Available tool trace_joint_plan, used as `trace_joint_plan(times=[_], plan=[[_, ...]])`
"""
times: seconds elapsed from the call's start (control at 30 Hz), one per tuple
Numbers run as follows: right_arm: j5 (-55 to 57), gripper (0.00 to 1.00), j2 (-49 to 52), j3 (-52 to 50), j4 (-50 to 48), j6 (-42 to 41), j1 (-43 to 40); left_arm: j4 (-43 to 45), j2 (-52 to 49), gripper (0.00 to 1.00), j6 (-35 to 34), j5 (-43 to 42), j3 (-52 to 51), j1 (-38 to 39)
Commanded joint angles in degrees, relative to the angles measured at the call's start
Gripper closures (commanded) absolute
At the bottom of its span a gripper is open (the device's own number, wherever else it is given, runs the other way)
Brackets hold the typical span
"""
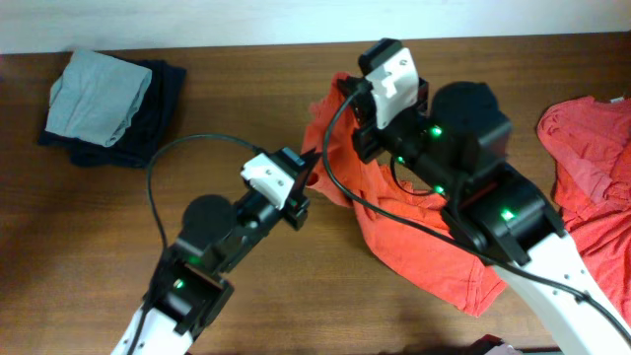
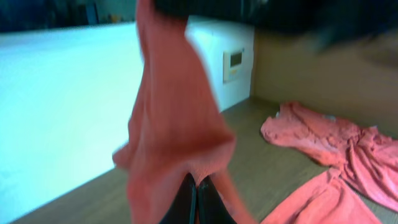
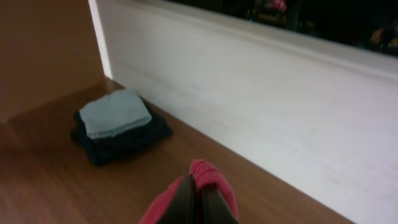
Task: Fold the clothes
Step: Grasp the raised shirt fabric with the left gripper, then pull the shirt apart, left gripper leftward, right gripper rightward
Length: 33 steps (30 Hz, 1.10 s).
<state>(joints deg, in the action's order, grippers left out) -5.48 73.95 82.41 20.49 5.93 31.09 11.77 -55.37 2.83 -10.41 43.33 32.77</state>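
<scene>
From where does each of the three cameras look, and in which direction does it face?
Overhead: above the table, facing straight down; both arms show, left gripper and right gripper pinching the middle T-shirt.
Left wrist: along its shut fingers, past that T-shirt, toward the second T-shirt.
Right wrist: over its shut fingers toward the folded stack.
Shared: overhead also shows that stack and second T-shirt.

Even lighting; blurred, soft wrist views.

Folded pile (image 1: pixel 104 104) far left, one shirt (image 1: pixel 424 261) centre, other shirt (image 1: pixel 592 168) right.
</scene>
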Motion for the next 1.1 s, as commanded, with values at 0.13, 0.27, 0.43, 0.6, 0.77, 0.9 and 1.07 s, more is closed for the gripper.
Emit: trace_joint_plan(times=[0.13, 0.27, 0.43, 0.6, 0.77, 0.9, 1.07], plan=[[-1.33, 0.96, 4.79, 1.16, -1.90, -0.66, 0.02, -4.35, 6.60, 0.99, 0.26, 3.10, 0.72, 0.20], [-4.31, 0.96, 7.65, 1.16, -2.54, -0.68, 0.02, -9.94, 6.71, 0.99, 0.24, 3.50, 0.72, 0.20], [-7.82, 0.96, 11.85, 1.16, -3.10, -0.70, 0.02, -17.16, 5.84, 0.99, -1.25, 9.73, 0.72, 0.20], [-10.36, 0.96, 17.05, 1.18, -4.22, -0.70, 0.02, -19.87, 6.27, 0.99, -5.09, 15.02, 0.72, 0.20], [-18.88, 0.96, 22.93, 1.18, -6.32, -0.72, 0.15, -21.68, 6.27, 0.99, -7.34, 16.39, 0.72, 0.20], [-21.31, 0.96, 27.12, 1.18, -7.48, -0.70, 1.07, -24.81, 6.27, 0.99, -10.47, 21.00, 0.70, 0.17], [-21.33, 0.95, 31.71, 1.16, -8.68, -0.66, 2.38, -30.84, 5.40, 0.99, -18.05, 26.36, 0.70, 0.02]])
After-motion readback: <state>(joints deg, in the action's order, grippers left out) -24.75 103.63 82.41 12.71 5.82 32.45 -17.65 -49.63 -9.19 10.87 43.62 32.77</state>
